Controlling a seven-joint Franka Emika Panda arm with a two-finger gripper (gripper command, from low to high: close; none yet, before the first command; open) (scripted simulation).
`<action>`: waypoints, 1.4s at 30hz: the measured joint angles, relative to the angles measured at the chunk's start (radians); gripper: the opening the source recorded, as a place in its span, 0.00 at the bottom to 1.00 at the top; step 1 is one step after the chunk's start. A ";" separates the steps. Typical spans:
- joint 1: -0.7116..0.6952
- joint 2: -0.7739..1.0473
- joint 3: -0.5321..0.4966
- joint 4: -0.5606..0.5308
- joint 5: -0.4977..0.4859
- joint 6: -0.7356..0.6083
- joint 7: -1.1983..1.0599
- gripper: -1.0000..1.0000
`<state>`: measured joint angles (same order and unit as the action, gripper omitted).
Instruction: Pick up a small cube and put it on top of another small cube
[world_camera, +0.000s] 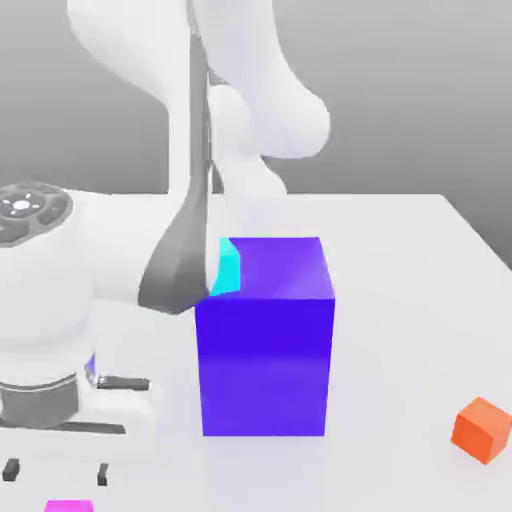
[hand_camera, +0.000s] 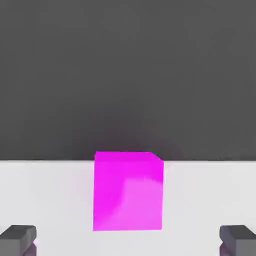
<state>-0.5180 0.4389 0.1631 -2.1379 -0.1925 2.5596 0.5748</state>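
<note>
The small magenta-pink cube (hand_camera: 128, 192) sits on the white table close to its edge; only its top shows at the bottom of the exterior view (world_camera: 68, 506). My gripper (world_camera: 57, 471) hangs straight over it, open. In the hand view the gripper (hand_camera: 128, 240) has its two dark fingertips (hand_camera: 18, 239) spread wide on either side of the cube, not touching it. The small green cube is not in view in either frame.
A big blue block (world_camera: 265, 340) stands mid-table just right of the arm, with a cyan cube (world_camera: 230, 266) on top of it at its upper left corner, partly hidden by the arm. An orange cube (world_camera: 483, 430) lies at the exterior view's lower right. The white table (world_camera: 400, 260) stretches behind.
</note>
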 joint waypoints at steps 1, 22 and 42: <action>-0.015 0.020 0.009 0.004 0.016 0.019 -0.016 0.50; 0.009 -0.011 -0.004 0.000 0.037 0.028 0.075 0.00; 0.082 -0.216 -0.071 -0.100 0.054 0.146 0.415 0.00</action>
<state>-0.4363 0.2227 0.0917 -2.2379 -0.1389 2.7053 0.9899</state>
